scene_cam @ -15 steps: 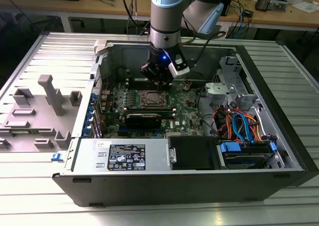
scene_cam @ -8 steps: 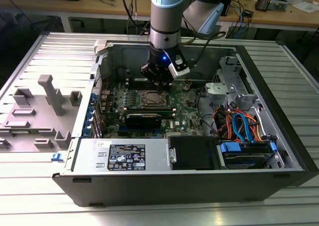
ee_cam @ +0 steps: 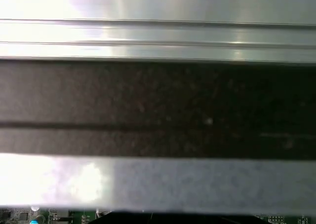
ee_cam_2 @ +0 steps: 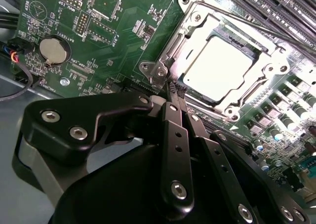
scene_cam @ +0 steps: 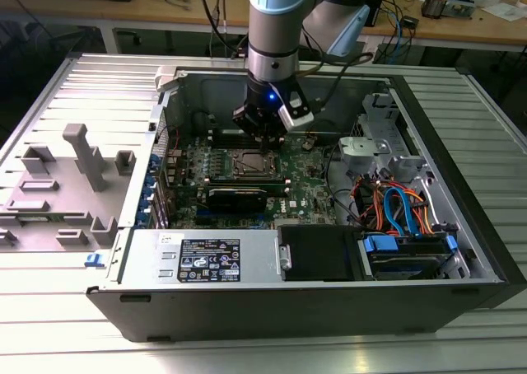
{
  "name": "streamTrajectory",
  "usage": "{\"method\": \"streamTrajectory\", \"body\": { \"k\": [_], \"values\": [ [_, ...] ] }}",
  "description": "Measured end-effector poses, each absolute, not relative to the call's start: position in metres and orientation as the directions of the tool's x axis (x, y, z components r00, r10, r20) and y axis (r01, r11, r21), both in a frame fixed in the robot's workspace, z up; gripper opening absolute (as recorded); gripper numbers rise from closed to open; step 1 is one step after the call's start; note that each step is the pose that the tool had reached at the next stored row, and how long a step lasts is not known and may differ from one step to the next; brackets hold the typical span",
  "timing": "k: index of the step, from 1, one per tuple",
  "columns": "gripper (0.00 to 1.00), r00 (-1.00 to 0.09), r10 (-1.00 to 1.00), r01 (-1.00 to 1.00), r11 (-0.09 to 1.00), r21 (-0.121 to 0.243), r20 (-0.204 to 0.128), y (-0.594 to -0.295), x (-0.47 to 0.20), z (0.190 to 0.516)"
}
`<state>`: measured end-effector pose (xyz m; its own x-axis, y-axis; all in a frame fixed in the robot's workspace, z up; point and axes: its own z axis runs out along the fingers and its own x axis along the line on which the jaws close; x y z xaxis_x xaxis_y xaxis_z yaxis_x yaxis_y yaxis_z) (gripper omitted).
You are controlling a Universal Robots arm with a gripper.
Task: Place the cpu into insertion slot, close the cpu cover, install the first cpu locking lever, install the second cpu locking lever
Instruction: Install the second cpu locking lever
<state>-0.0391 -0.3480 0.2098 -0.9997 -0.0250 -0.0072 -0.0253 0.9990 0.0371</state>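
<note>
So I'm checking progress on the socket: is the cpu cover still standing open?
No. In the second wrist view the cpu cover lies flat over the cpu, framing its silver top.

Glare whitens the cpu (ee_cam_2: 216, 68) (second wrist view); first wrist view blurred, metal bands overexposed.

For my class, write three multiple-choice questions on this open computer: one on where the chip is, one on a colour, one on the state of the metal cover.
1. Where is the chip? A outside the case; B in the socket; C on a cable.
2. The circuit board is: A red; B green; C white.
3. The cover is: A standing open; B removed; C lying flat over the chip.
Answers: B, its silver top shows in the socket; B, green all around the socket; C, its frame lies flat around the chip.
</note>
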Motion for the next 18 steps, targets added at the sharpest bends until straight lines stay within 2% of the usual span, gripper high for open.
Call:
{"method": "streamTrajectory", "body": {
  "k": [18],
  "values": [
    [0.11,-1.0,-0.025,-0.025,0.999,0.037,-0.007,-0.3488,-0.0391,0.2156]
  ]
}}
